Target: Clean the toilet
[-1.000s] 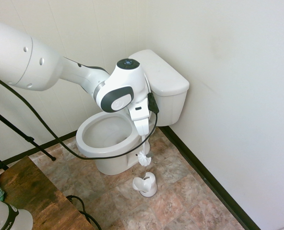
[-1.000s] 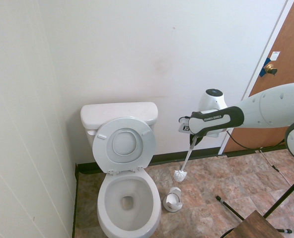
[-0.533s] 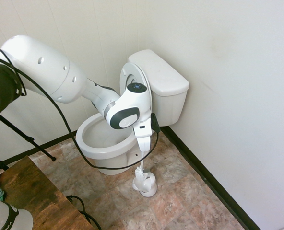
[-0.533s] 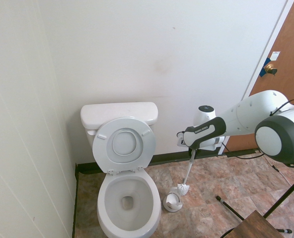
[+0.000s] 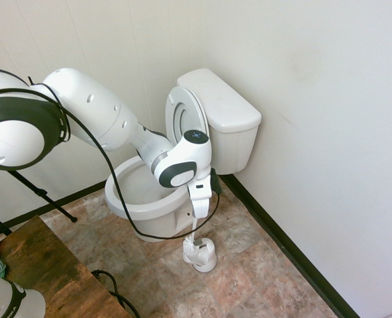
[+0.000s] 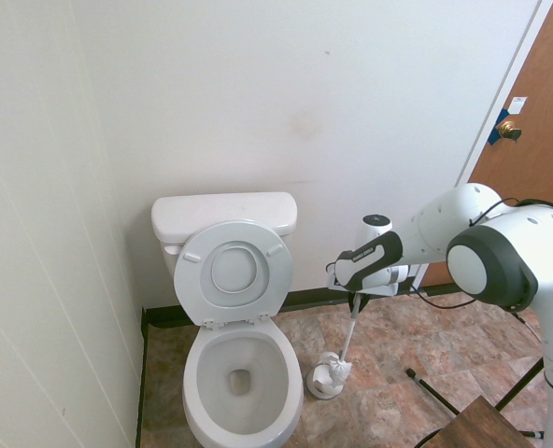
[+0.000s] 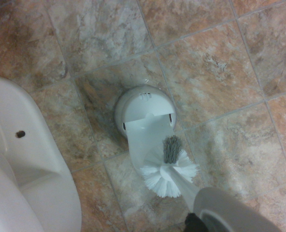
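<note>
The toilet (image 6: 234, 327) is the biggest thing here. It stands on the tile floor (image 5: 249, 265) against the wall, with its seat and lid tipped up against the tank. In the second exterior view it sits at about 9 o'clock from the brush. It looks heavy, hard and shiny, so it will not move, and a wet brush should slide easily over it. The bowl is the part to scrub, not to grab.

The end effector (image 5: 198, 211) points down and is clamped on the brush (image 6: 336, 371) handle, up near its top.

The brush looks light, with a stiff stick and soft bristles. Its head hangs right over the small white brush holder (image 7: 144, 112), just beside the toilet.
</note>
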Tool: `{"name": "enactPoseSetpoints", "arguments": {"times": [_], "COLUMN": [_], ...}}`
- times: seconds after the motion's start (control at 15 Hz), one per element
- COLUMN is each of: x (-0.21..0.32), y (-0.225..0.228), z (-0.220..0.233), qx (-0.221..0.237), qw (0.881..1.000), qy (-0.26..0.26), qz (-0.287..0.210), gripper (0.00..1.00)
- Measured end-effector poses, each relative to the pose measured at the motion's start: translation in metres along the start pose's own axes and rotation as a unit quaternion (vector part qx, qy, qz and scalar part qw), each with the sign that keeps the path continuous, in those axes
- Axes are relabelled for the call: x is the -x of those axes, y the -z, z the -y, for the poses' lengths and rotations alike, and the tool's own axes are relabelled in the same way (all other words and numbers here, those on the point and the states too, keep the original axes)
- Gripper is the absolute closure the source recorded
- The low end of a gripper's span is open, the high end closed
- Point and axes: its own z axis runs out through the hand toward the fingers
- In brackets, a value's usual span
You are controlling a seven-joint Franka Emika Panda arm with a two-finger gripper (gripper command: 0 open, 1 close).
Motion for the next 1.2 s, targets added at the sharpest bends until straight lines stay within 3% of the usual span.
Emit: {"name": "enactPoseSetpoints", "arguments": {"times": [1.2], "x": [-0.039], "y": [-0.115], "z": [0.076], "qx": [0.045], "qw": [0.999], "qy": [-0.022], "qz": [0.015], "gripper": [1.0]}}
